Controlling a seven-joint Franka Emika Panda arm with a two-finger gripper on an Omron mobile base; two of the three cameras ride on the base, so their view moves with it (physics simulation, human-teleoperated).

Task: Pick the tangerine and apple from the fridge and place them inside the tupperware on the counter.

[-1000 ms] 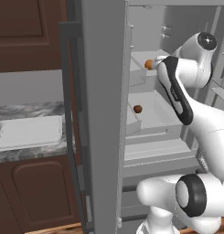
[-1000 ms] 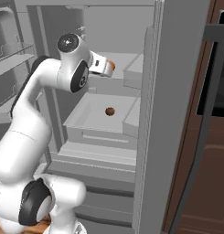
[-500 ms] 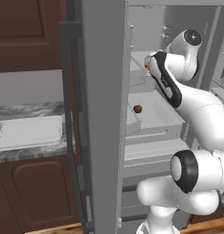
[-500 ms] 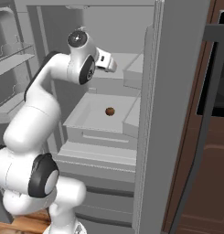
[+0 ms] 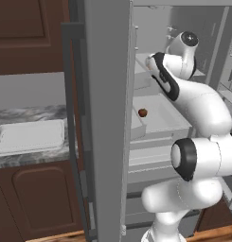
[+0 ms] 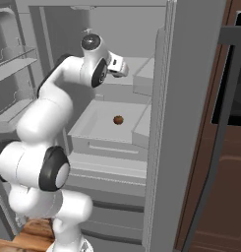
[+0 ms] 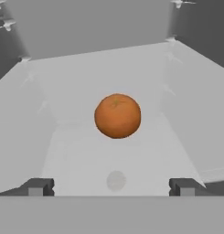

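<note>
The tangerine (image 7: 117, 115) sits on a pale grey shelf (image 7: 86, 155) inside the fridge (image 5: 108, 118), in the middle of the hand view, a little beyond the gripper (image 7: 111, 186). The two dark fingertips (image 7: 38, 186) stand wide apart, one at each side of the bottom of that view, and the space between them is empty, so the jaws are open and hold nothing. The tangerine is ahead of the fingertips and is not touching them. Grey walls of the fridge rise to the left, to the right and behind the fruit.

The apple (image 5: 142, 112) lies lower down, in a shallow pale grey drawer (image 6: 92, 129) of the fridge, well below the hand. In the right base view it (image 6: 118, 119) rests near the middle of this drawer, apart from its walls.

The arm (image 5: 193, 104) reaches from the base up and into the upper part of the open fridge, and its hand (image 6: 117, 66) points toward the far upper shelf. The fridge door (image 5: 105, 142) with its long dark bar handle (image 5: 75, 137) stands open, between the arm and the counter (image 5: 22, 158) in the left base view.

The tupperware (image 5: 30, 136) lies flat on the counter, to the left of the fridge door, and nothing is inside it. Under the counter are dark brown cabinet doors (image 5: 37, 198), and another dark brown cabinet (image 5: 27, 35) hangs above.
</note>
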